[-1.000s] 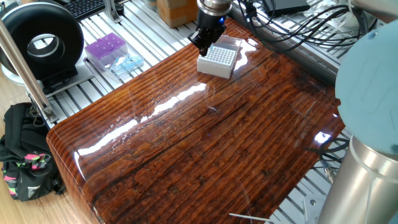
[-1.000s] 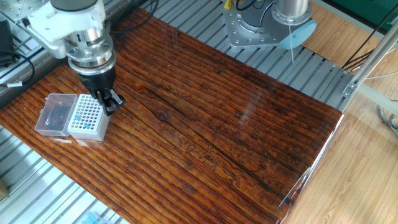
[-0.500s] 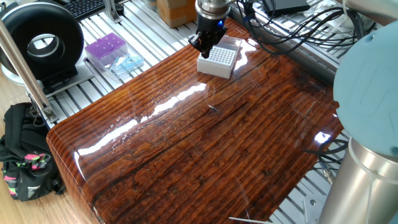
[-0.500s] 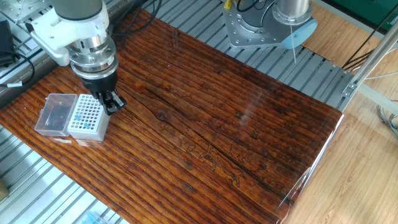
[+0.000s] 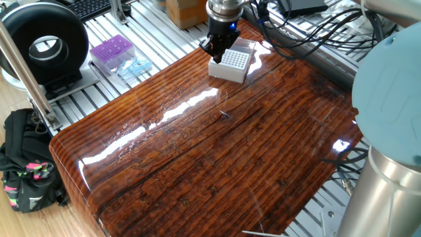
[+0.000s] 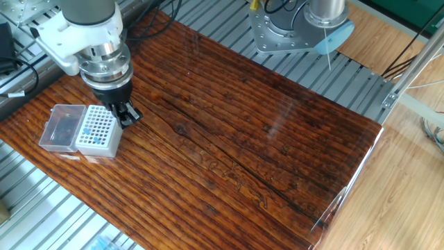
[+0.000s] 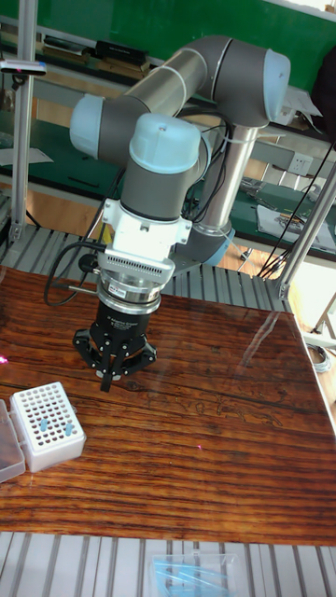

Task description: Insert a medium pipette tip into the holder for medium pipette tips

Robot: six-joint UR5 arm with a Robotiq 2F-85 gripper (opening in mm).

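The gripper (image 7: 111, 376) is seen poised above the wooden worktop (image 6: 243, 139), pointing straight down, just beside the holder for medium pipette tips (image 6: 95, 130). In the tall fixed view the fingers are seen drawn together to a point, so the jaws appear pressed together; whether anything is pinched between them cannot be told. A thin dark sliver is noted at the fingertips in that view, but it cannot be resolved as the medium pipette tip.

In the other fixed view the gripper (image 6: 126, 114) is seen at the holder's corner nearest the worktop's middle, overlapping the edge of the hole grid. In one fixed view the gripper (image 5: 214, 49) is seen against the holder (image 5: 230, 64) at its left end. Whether contact is made cannot be told.

The holder is recorded near one end of the worktop. A few blue tips are seen already seated in the grid. Its clear lid (image 6: 61, 128) is laid open flat, on the side away from the gripper.

Off the worktop, on the slotted metal frame, a purple tip rack (image 5: 112, 52) is noted, well apart from the holder.
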